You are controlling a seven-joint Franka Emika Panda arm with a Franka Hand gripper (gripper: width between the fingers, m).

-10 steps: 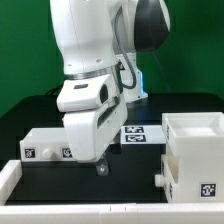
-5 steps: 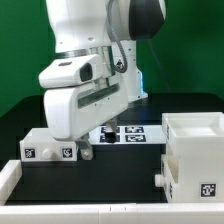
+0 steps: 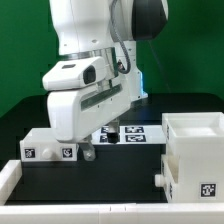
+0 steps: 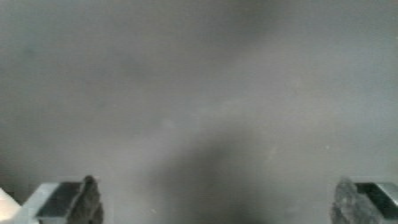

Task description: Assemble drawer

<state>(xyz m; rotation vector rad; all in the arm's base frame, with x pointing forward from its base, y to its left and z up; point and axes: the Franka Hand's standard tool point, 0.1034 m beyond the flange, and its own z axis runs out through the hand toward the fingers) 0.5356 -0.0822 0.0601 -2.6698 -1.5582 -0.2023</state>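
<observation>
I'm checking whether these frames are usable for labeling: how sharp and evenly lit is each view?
Exterior view: sharp and evenly lit, tags readable on the tray and casing, no glare. Wrist view: soft and grey, featureless blurred surface; only the gripper fingertips show, dim, at the frame edge.

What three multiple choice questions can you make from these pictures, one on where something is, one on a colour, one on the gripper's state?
1. Where is the large casing in the exterior view?
A. at the right
B. at the far left
C. hanging from the gripper

2. What colour is the small tray?
A. red
B. white
C. blue

3. How does the gripper stand?
A. shut on a tray
B. shut on the marker board
C. open, holding nothing

Answers: 1 A, it stands at the exterior view's right. 2 B, its walls are white with black-and-white tags. 3 C, the wrist view shows the fingers wide apart over bare dark table.
</observation>
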